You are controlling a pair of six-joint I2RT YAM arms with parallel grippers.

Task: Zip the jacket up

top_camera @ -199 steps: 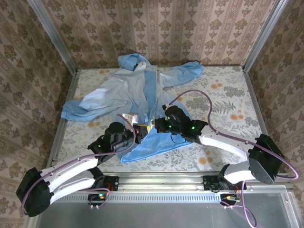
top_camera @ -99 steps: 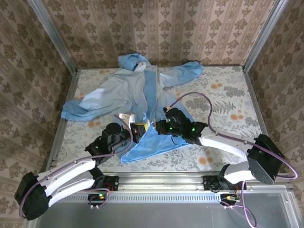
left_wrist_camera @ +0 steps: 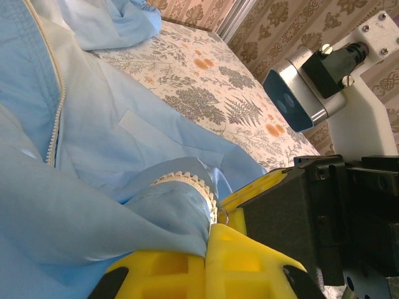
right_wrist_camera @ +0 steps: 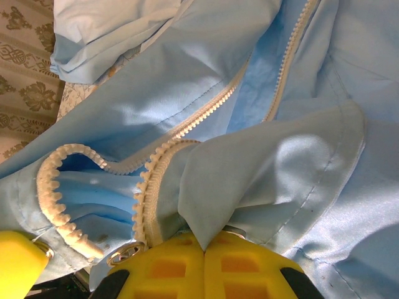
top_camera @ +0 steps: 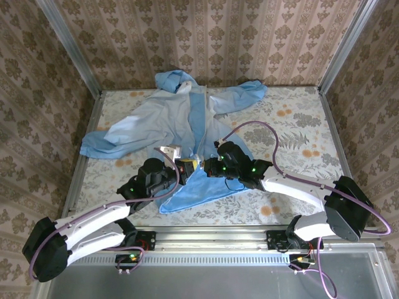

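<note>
Jacket lies spread open across the left and middle of the table, hood at the far edge and hem toward the near edge. Left fingers are at the hem end, pressed fully shut on a fold of the left front, right beside its curl of teeth. Between the two arms runs the zipper. Its long axis goes from the hem away to the hood, so from both sets of fingers the unjoined length lies straight ahead, toward the far edge. Its two rows of teeth are apart here, bowed open near the bottom. Right fingers are likewise clamped shut, pinching the right front just beside its own row. Neither arm is nearer; both meet at the same bottom end, almost touching. Count: one jacket, two rows of teeth, two arms. I cannot make out a slider for certain.
</note>
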